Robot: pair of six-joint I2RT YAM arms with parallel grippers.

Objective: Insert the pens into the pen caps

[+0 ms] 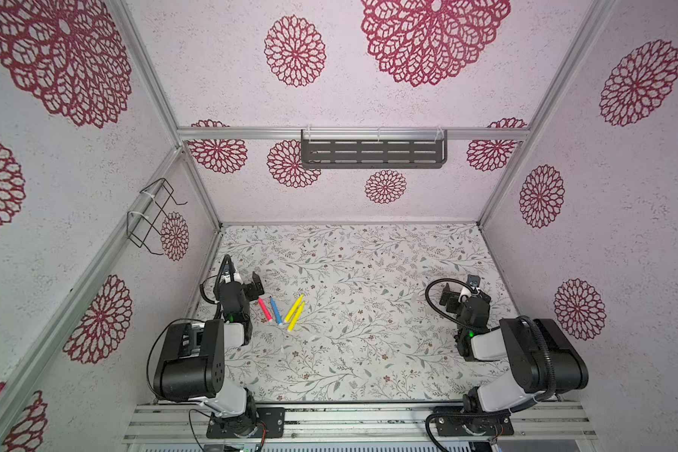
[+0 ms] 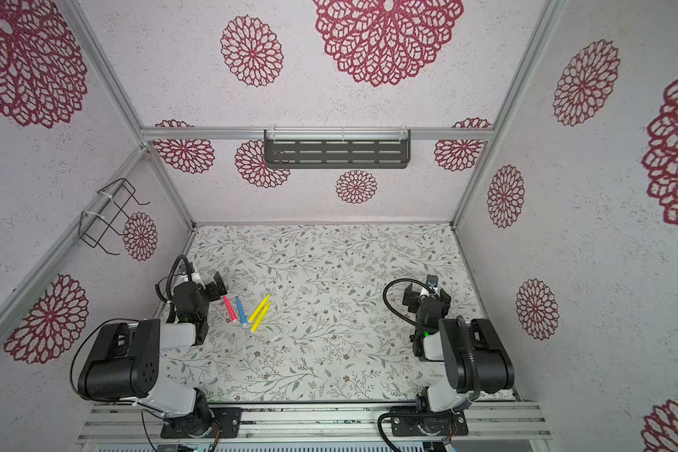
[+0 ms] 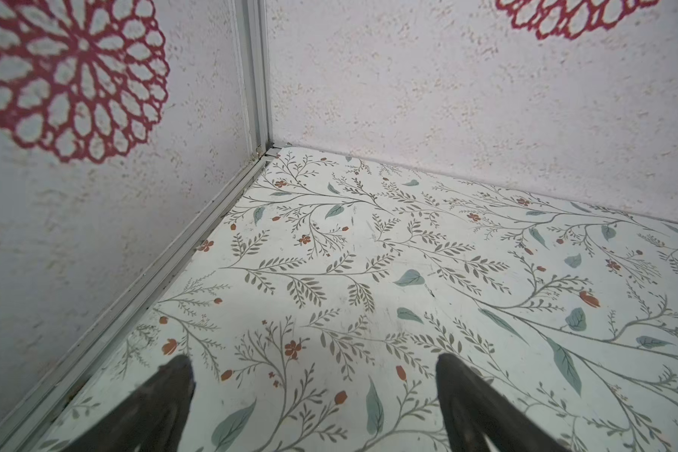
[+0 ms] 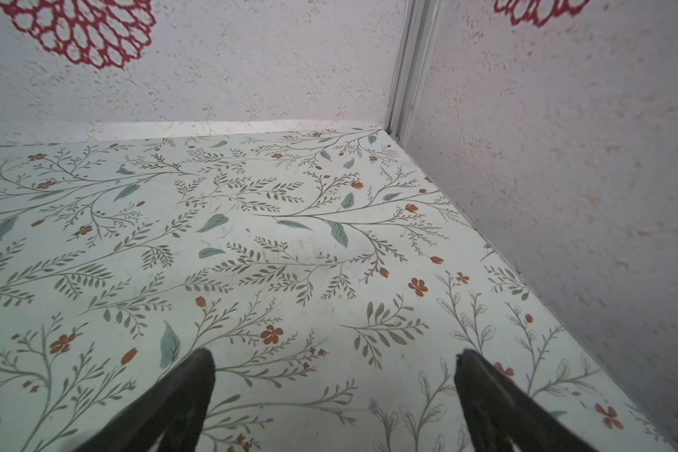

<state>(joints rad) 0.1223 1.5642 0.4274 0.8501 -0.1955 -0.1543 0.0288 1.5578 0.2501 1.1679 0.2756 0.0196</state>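
Now, left gripper (image 3: 314,366): jaws wide (nothing between them)
right gripper (image 4: 334,356): jaws wide, also empty
pink pen (image 1: 264,309), blue pen (image 1: 276,311), yellow pens (image 1: 293,308): lying on table (image 1: 368,274), just beside left gripper

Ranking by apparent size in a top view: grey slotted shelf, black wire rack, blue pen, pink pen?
Largest: grey slotted shelf.
Then: black wire rack.
Last: blue pen and pink pen. They look alike, so unranked.
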